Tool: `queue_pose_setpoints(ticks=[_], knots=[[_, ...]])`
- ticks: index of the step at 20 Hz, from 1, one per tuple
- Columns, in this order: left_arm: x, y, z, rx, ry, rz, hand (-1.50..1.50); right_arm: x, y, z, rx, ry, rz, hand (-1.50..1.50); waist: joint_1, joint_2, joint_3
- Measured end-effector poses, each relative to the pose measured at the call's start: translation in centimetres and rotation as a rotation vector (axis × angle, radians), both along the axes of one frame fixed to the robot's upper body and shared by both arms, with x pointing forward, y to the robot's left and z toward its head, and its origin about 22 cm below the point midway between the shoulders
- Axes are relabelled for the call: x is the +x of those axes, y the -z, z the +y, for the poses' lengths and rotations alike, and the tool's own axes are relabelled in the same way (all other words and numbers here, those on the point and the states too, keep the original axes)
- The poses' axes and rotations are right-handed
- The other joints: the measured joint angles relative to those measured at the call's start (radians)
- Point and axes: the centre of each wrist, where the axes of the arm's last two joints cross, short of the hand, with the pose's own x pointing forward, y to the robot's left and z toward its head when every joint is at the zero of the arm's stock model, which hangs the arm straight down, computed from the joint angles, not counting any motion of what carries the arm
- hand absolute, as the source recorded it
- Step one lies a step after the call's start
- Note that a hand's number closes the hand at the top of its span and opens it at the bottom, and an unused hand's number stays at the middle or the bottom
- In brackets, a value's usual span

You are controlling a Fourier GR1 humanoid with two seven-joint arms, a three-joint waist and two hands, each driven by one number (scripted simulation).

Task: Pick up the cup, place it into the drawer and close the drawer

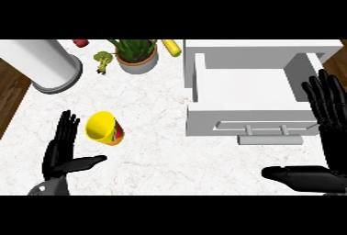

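Left hand [58,158]: low at the view's left; fingers straight and close together, pointing away from the robot; thumb stuck out to the right; it holds nothing.
Right hand [331,151]: low at the view's right; fingers straight and slightly fanned, lying along the drawer's right side; thumb pointing left across the counter; nothing in it.
Cup [103,127]: yellow with a red and green patch on its side; standing upright on the counter, mouth facing up; just right of the left hand's fingers and above its thumb; not gripped.
Counter [163,151]: pale marble; bare between the cup and the drawer and between the two hands.
Drawer [203,119]: white, pulled open toward the robot; nothing shows inside; its bar handle [271,131] is on the near front panel, left of the right hand's fingers.
Far things: a tall white cylinder [44,62] on a grey base at far left; then broccoli [103,59], a potted plant [137,55] and a yellow corn cob [170,47]; a small red thing [81,42] at the top edge; all well beyond the cup.
Edges: dark wood floor [12,92] shows past the counter's left edge, beside the cylinder, and at the far right, past the drawer's cabinet.
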Motion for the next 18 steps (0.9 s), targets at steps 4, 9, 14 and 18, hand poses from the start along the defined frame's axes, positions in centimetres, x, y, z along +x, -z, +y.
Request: queue_pose_setpoints(ticks=[4, 9, 14, 18], knots=[[-0.1, 1.7, 1.2, -0.013, -0.002, -0.006, -1.5, 0.2, 0.0, 0.2, -0.006, -0.009, 0.0, -1.5, -0.001, 0.001, 0.0], [0.8, 2.8, 0.9, -0.009, -0.007, -0.03, -1.5, 1.2, 0.2, 0.5, -0.004, -0.012, -0.005, -1.5, -0.003, 0.002, 0.0], [0.6, 3.8, 0.7, -0.005, 0.001, -0.016, -1.5, 1.0, 0.0, 0.6, -0.005, -0.015, -0.002, -1.5, -0.007, 0.003, -0.001], [0.6, 4.1, 0.7, 0.0, -0.004, -0.005, -1.5, 0.8, 0.2, 0.5, 0.003, -0.019, -0.004, -1.5, -0.011, 0.005, -0.002]])
